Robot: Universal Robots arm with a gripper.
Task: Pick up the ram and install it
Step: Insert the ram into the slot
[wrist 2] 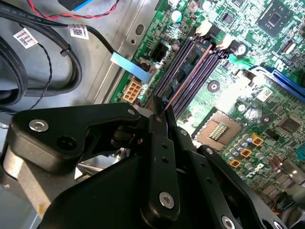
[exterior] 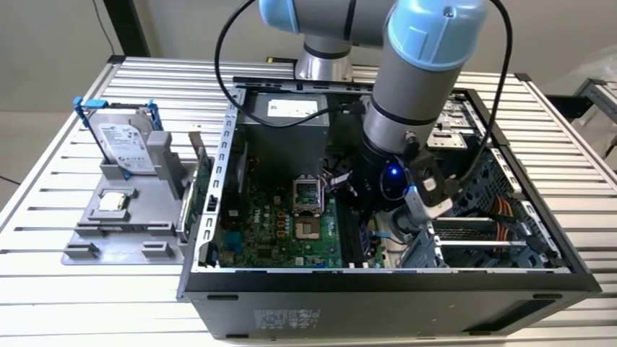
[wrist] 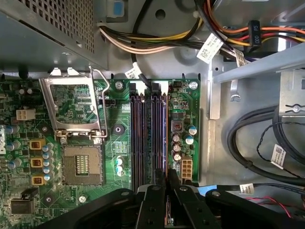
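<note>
My gripper (exterior: 362, 201) is down inside the open computer case, over the motherboard's memory slots (wrist: 147, 133). It is shut on the ram (wrist 2: 188, 76), a thin stick seen edge-on that runs out from between the black fingertips (wrist 2: 157, 119). In both wrist views the ram (wrist: 165, 143) lies along the slot nearest the case's bare metal floor. I cannot tell whether it touches the slot. The slots' white end latches (wrist: 159, 87) stand at the far end. In the exterior view the arm's wrist hides part of the ram.
A silver hard drive (exterior: 127, 143) in a blue-handled bracket and a small square processor chip (exterior: 114, 202) sit on a grey holder (exterior: 97, 249) at the exterior view's left. The open processor socket (wrist: 82, 164) lies beside the slots. Cable bundles (wrist: 257, 143) crowd the case floor.
</note>
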